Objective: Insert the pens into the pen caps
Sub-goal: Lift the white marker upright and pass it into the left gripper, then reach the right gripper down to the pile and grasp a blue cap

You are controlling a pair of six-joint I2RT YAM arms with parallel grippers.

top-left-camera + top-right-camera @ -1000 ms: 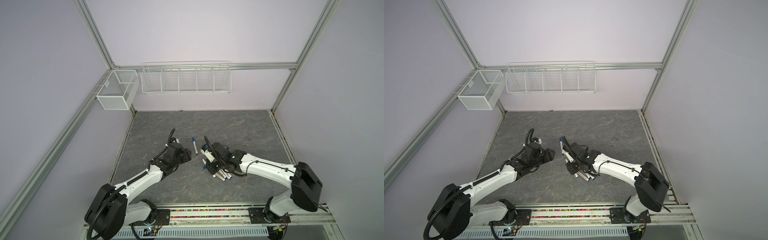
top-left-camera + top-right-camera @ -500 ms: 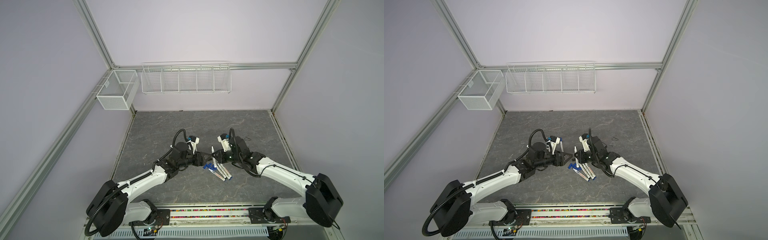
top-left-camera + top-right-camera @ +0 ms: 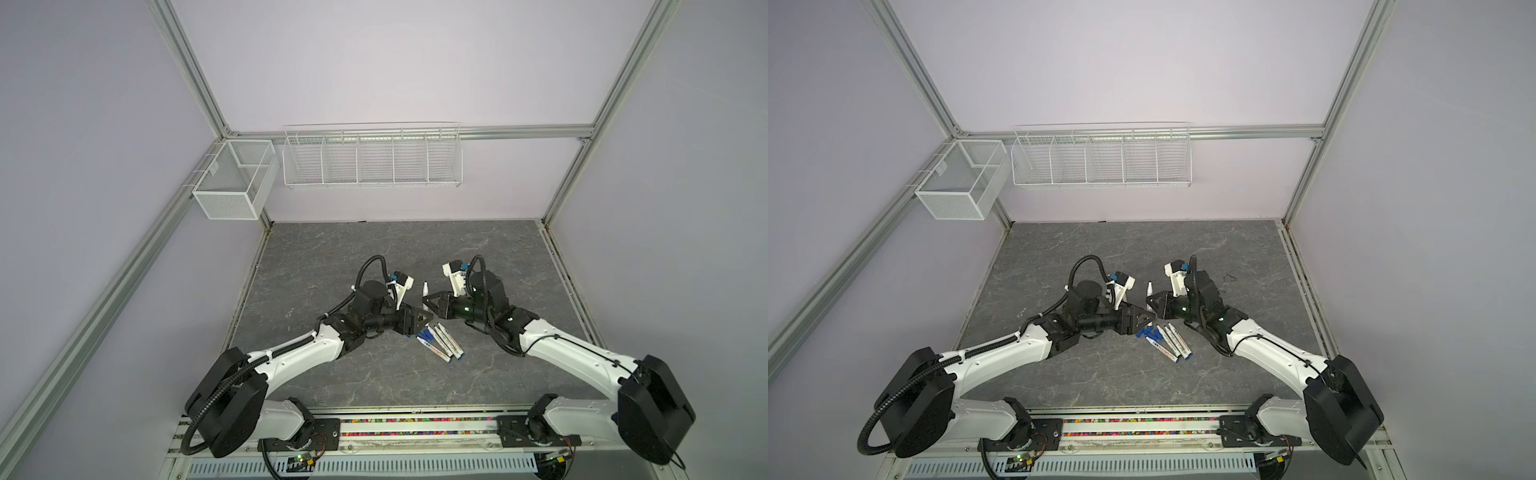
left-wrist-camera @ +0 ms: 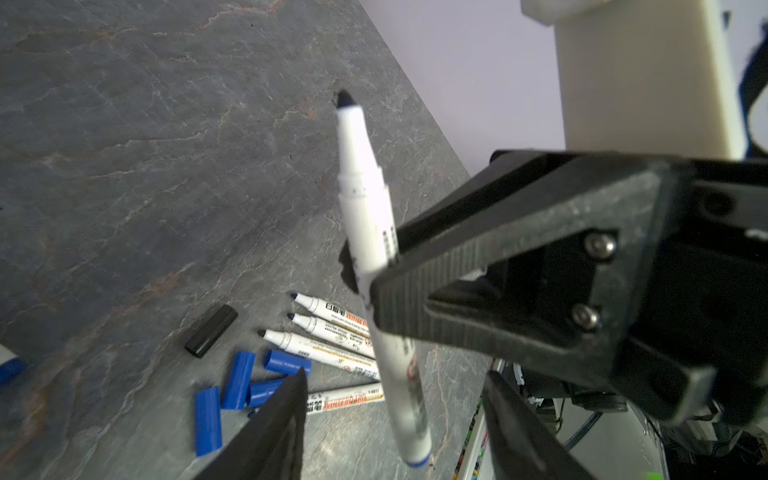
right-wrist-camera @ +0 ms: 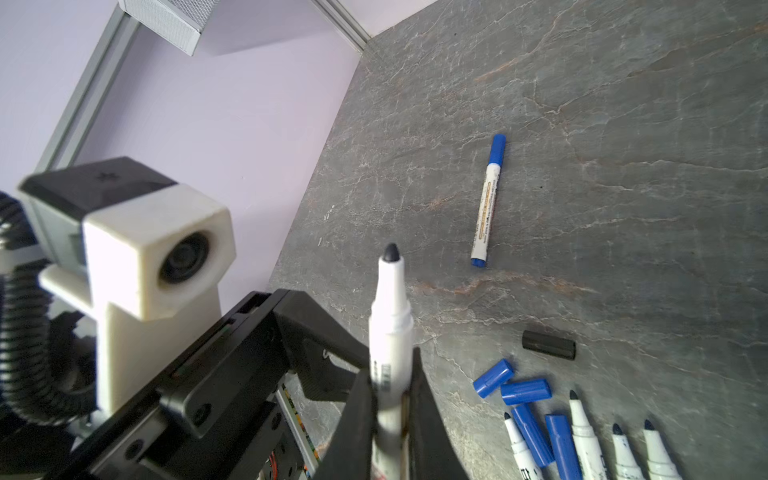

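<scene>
The held pen [image 5: 390,332] is a slim white barrel with black print, a stepped neck and a bare dark nib. A thin blue plug [image 4: 415,461] closes its other end. Its long axis runs front to back, nib toward the back wall and plug toward the front rail, and it crosses the fingers almost squarely (how far it tips off level I cannot tell). It hangs clear of the table [image 3: 332,257], near the middle, just behind the loose things.

The right gripper [image 5: 390,365] is clamped on it at about mid-barrel. The left gripper [image 4: 395,376] faces it tip to tip with its jaws standing apart, close to the plug half; whether they touch cannot be told.

Below lie four uncapped pens [image 4: 332,332] side by side, with four blue caps [image 4: 237,380] bunched at their nibs and a black cap [image 4: 211,330] just beyond. One capped pen [image 5: 487,203] lies alone, well apart.

A second ago the right gripper sat low over that pile and the left gripper was drawn back to the left. Now both have come up and met at the centre.
</scene>
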